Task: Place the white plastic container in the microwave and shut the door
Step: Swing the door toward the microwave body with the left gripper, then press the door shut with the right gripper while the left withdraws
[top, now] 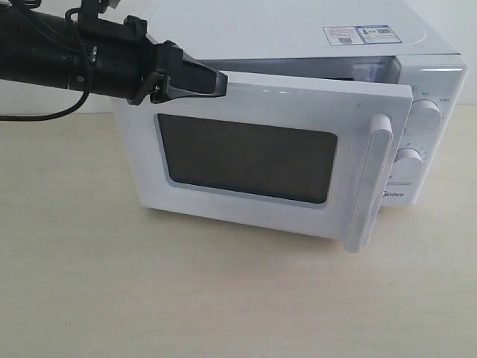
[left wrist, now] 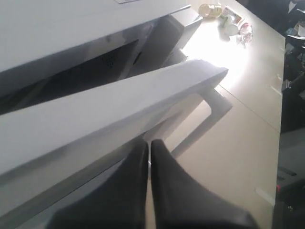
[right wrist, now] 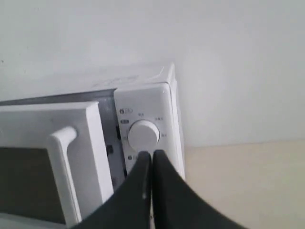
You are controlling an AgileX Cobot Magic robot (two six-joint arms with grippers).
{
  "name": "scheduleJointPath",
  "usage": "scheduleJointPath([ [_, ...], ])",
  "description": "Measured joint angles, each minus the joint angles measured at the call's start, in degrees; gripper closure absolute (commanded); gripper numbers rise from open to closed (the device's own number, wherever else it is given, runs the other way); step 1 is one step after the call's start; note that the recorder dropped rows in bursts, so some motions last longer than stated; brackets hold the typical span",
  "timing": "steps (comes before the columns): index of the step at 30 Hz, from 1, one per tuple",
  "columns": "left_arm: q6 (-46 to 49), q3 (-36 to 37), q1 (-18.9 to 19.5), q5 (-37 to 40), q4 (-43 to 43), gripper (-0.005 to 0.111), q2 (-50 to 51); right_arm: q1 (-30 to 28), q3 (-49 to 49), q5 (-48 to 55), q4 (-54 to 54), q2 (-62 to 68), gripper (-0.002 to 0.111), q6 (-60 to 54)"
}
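Observation:
The white microwave (top: 298, 30) stands on the table, its door (top: 298, 104) swung nearly to the body with a narrow gap left at the handle (top: 370, 179) side. My left gripper (top: 221, 80) is shut and empty, its tips against the door's upper left edge. The left wrist view shows the left gripper (left wrist: 149, 142) by the door's top edge (left wrist: 119, 109) and the handle (left wrist: 209, 119). My right gripper (right wrist: 152, 153) is shut and empty, hanging in front of the dial (right wrist: 144, 135) panel, beside the door (right wrist: 90, 143). The white plastic container is out of view.
The beige table (top: 223, 298) stretches in front of the microwave. Two round dials (top: 425, 115) sit on its right panel. A white wall rises behind. Small colourful objects (left wrist: 224, 19) lie far off on the table in the left wrist view.

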Motion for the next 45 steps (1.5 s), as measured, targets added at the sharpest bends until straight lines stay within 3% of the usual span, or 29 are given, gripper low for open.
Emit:
scheduleJointPath([
  [9,-1.77,0.00,0.00,0.06,2.95,0.102,0.00,0.21,-0.31,2.02,6.08,0.00,0.108,11.21],
  [19,-4.13,3.31,0.00,0.48,6.91,0.102,0.00,11.07,-12.59,12.07,7.05,1.63,0.109,-0.09],
  [28,-2.97,14.90,0.00,-2.98,7.32,0.102,-5.71,22.57,-23.66,15.47,17.71,23.57,0.109,-16.13],
  [36,-2.38,24.19,0.00,-5.47,7.32,0.102,-21.33,32.48,-31.78,6.20,19.76,49.63,0.109,-19.93],
  [45,-3.32,30.96,0.00,-8.90,7.32,0.102,-35.90,33.65,-36.76,-7.05,24.15,67.98,0.109,-18.75],
])
